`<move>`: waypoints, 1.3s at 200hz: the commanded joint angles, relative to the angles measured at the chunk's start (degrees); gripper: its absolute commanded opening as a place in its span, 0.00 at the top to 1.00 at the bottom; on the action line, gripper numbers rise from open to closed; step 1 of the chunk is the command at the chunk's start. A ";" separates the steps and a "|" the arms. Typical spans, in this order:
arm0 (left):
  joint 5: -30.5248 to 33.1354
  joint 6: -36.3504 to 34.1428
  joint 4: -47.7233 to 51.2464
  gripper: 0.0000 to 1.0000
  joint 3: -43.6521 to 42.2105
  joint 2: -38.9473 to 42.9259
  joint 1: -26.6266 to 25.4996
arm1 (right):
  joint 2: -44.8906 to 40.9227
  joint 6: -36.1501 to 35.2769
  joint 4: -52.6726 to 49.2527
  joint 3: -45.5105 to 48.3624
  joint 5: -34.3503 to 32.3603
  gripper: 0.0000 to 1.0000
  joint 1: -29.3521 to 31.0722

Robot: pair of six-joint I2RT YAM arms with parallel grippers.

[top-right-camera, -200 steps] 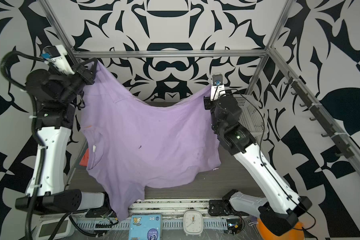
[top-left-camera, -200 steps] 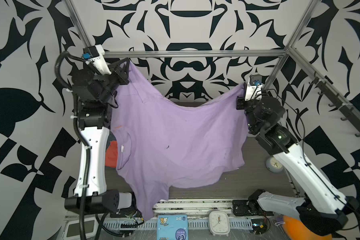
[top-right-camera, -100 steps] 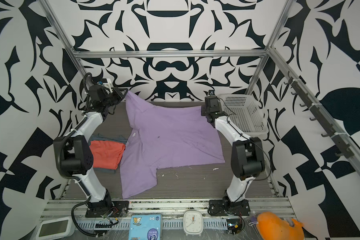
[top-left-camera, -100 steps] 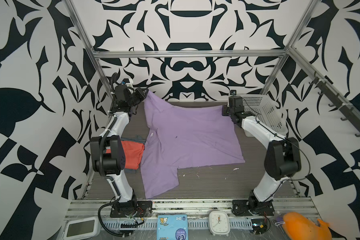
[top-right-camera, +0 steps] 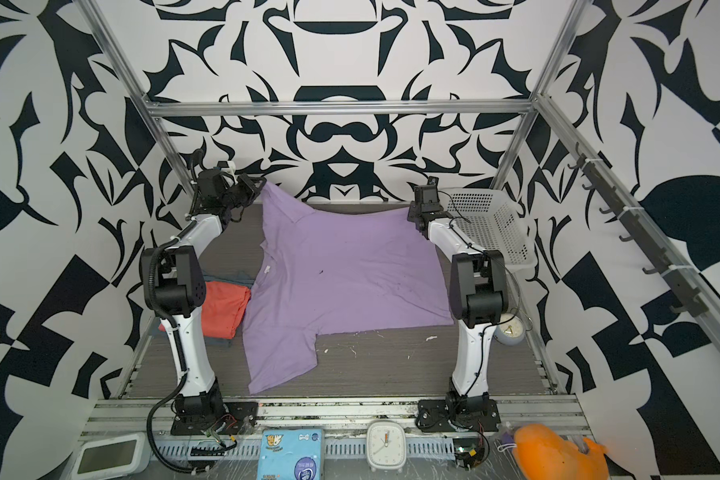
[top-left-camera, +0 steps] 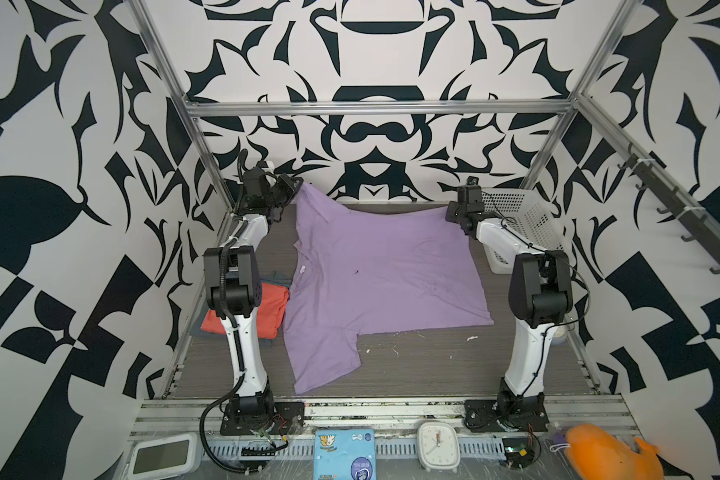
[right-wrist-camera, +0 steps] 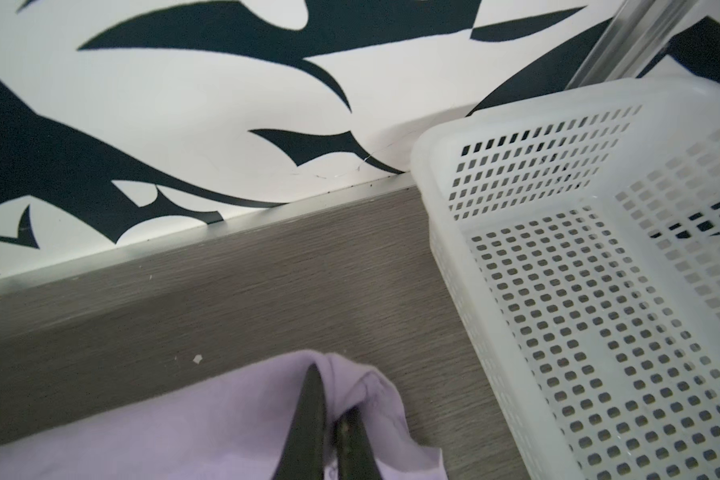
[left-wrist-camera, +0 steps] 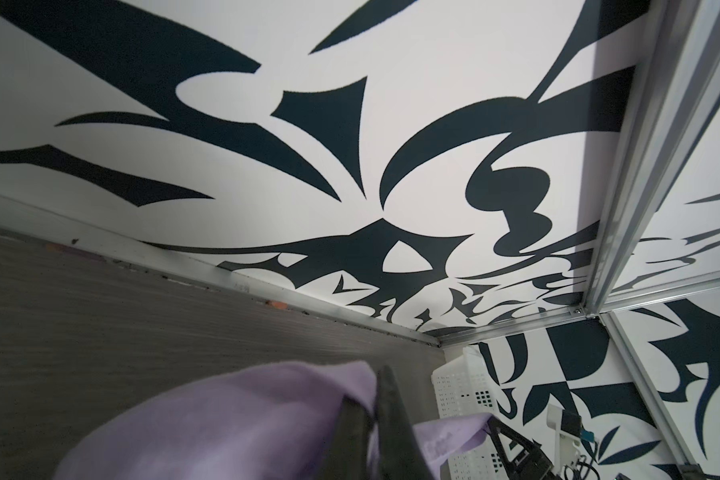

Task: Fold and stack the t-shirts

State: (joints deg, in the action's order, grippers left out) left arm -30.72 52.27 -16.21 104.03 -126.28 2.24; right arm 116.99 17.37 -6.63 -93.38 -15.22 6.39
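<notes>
Lavender t-shirt point(top-left-camera: 383, 274) lowered from mid-air onto table point(top-left-camera: 412, 365); left gripper point(top-left-camera: 296, 187), right gripper point(top-left-camera: 449, 214) both clamped on far corners

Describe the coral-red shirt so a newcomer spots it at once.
Start at the grey table and go to its left edge, beside the big lavender t-shirt spread across the middle. There, partly behind the left arm's black elbow, lies the coral-red t-shirt: the only folded red cloth, resting on a grey-blue t-shirt.
</notes>
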 commanded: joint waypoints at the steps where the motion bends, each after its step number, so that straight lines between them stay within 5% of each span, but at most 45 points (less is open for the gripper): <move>1: -0.24 2.31 -2.39 1.00 3.67 -2.48 -0.14 | 0.43 3.54 -0.03 -3.31 0.45 1.00 -2.54; 51: -1.42 6.30 -3.65 1.00 5.62 -4.96 -0.31 | 4.69 3.34 -4.44 -7.66 7.60 1.00 -3.18; 89: -2.02 7.02 -0.02 1.00 0.45 1.71 -0.31 | 3.03 0.25 -9.48 -10.05 10.87 1.00 -3.67; 177: 0.81 2.91 12.46 1.00 -28.48 28.42 -0.05 | -10.28 -8.01 -19.92 1.86 14.54 1.00 -4.76; 260: 4.06 3.63 15.41 1.00 -44.46 28.60 1.64 | -6.78 -7.79 -22.11 11.26 14.43 1.00 -7.14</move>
State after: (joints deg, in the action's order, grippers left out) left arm -28.36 55.72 -1.26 60.73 -97.27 2.87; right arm 111.50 9.45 -28.38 -82.78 -0.03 0.14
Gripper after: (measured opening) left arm 0.065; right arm 0.048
